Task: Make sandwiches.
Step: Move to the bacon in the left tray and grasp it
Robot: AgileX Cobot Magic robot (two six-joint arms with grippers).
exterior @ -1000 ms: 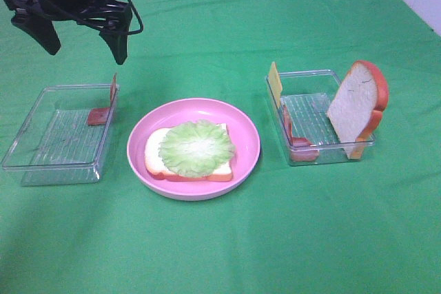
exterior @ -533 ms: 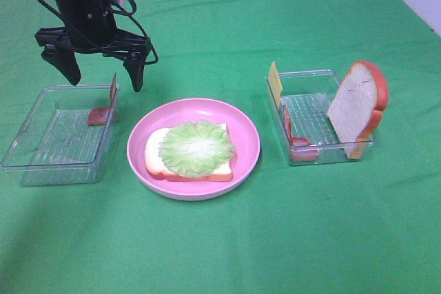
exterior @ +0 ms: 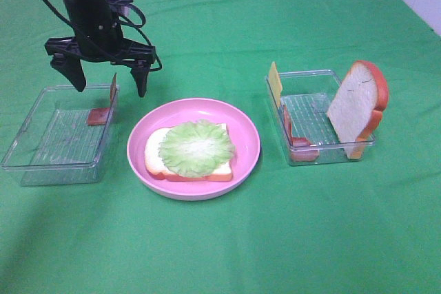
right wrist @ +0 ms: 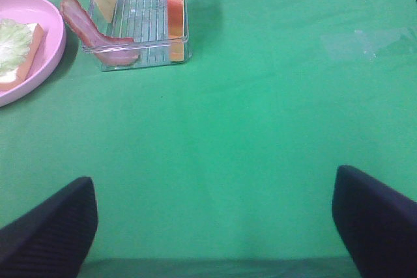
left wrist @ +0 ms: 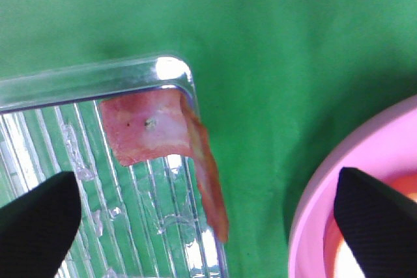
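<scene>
Bacon strip [left wrist: 156, 128] hugs tray wall [left wrist: 98, 79] below spread left tool [exterior: 109, 89].

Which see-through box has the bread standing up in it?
The tray right of the pink plate: a bread slice leans upright against its end. The left tray holds only bacon.

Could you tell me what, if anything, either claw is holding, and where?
Nothing: the left claw is open above the bacon; the right claw is open and empty.

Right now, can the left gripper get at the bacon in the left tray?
Probably yes. The open left gripper hovers above the bacon, with nothing between them. But the bacon leans on the tray wall, so the jaws may catch that wall too.
</scene>
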